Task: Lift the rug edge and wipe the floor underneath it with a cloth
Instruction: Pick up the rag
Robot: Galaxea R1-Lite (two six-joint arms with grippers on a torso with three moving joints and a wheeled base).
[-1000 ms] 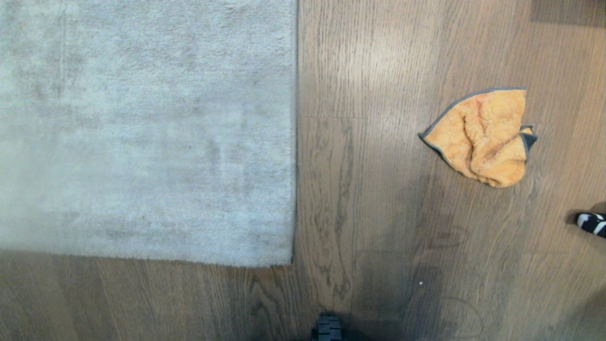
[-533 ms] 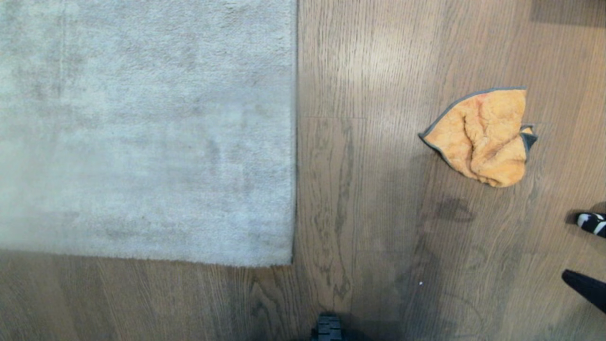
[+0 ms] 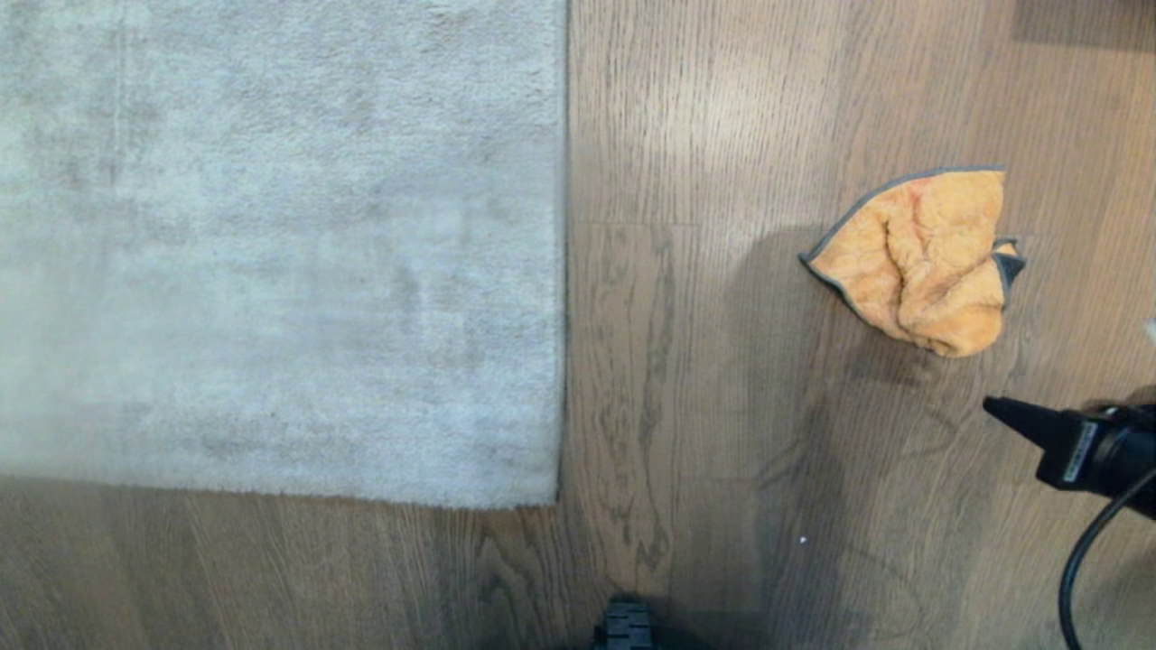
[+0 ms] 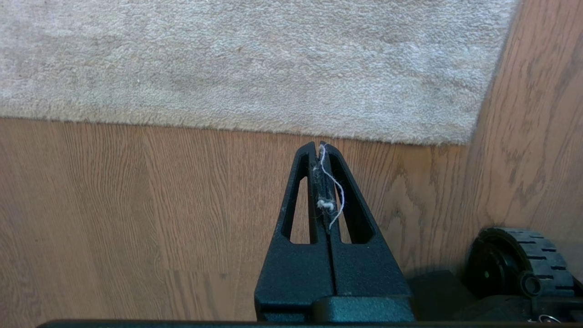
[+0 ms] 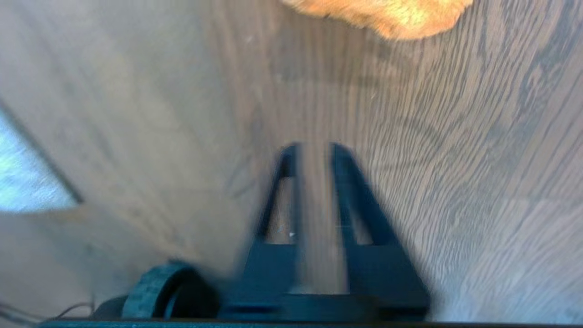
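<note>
Nothing is done yet: the rug edge [image 3: 564,271] lies flat on the floor [image 3: 704,379], the cloth [image 3: 917,262] lies untouched nearby. The right gripper [image 5: 309,152], jaws apart, is near the cloth; the left gripper [image 4: 319,148], jaws together, is parked.

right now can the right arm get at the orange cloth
Probably yes: the right pincer is open just short of the cloth, with only bare floor between them.
</note>
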